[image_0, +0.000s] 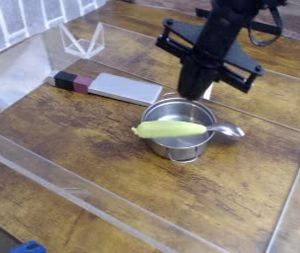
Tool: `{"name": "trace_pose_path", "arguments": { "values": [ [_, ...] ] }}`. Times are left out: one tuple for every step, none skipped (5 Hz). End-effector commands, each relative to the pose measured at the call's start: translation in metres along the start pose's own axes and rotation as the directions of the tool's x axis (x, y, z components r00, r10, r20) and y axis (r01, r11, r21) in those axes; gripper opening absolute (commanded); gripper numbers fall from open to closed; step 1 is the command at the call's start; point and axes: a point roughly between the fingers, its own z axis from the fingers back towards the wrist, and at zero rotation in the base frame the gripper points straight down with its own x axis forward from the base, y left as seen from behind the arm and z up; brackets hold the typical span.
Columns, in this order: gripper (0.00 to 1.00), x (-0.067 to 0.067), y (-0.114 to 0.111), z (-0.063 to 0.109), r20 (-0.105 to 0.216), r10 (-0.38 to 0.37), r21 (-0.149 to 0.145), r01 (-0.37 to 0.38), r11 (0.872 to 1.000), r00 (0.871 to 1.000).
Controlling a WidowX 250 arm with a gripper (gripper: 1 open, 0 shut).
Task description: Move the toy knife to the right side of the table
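Positions are being read as on a clock face centred on the steel pot. The brown wood-plank counter [80, 168] is carrying the items, and clear acrylic walls [80, 190] are edging it. Going left to right, a small blue item [29, 246] is showing between 7 and 8 o'clock, partly cut off by the frame edge.

The toy knife [111, 88] is lying flat at 10 o'clock, on the left part of the counter. Its black-and-dark-pink handle is pointing away from the pot, and its light grey blade is ending near the pot's rim. A clear angular piece [82, 42] is standing near 11 o'clock, beyond the knife.

The yellow-green spoon handle [170, 129] is resting across the steel pot [184, 148], its left end reaching past the rim at 9 o'clock. The black hand [188, 91] is hovering at 12 o'clock, its fingers closed together; it is gripping nothing visible and is keeping well apart from the knife. The spoon's steel bowl is extending towards 3 o'clock.
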Motion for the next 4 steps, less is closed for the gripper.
{"name": "trace_pose_path", "arguments": {
  "values": [
    [0.0,-0.003,0.015,0.015,0.087,0.062,-0.017,-0.061,0.998,0.994],
    [0.0,-0.008,0.009,0.022,0.102,0.117,0.002,-0.118,0.993,0.988],
    [0.0,-0.012,-0.003,0.025,0.108,0.153,0.016,-0.155,0.988,0.982],
    [0.0,-0.02,0.009,0.022,0.101,0.18,0.017,-0.182,0.983,0.979]
  ]
}}
